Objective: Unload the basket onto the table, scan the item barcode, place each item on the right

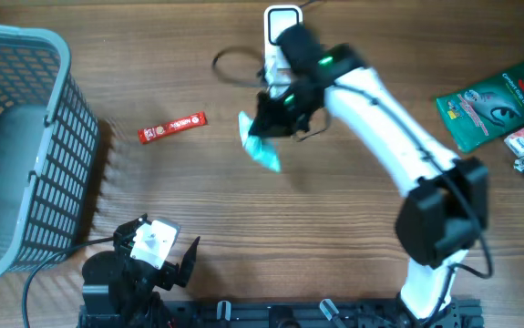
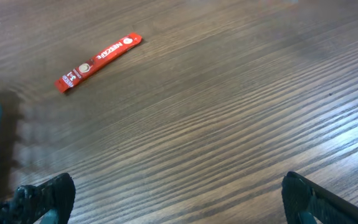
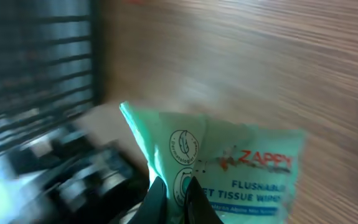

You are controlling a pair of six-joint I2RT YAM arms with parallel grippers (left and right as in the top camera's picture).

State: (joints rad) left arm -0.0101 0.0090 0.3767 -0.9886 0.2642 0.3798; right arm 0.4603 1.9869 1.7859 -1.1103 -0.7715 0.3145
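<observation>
Right pincer (image 3: 174, 190) clamps the wipes packet (image 3: 241, 168); face its barcode squarely at the top-centre scanner (image 1: 282, 20). Left pincer (image 2: 172, 198) gapes.

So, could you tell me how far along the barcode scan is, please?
Done: the right tool grips the wipes packet. In hand: packet held near the white scanner. Left: showing its barcode to the scanner; none is visible yet. The left tool is open.
</observation>
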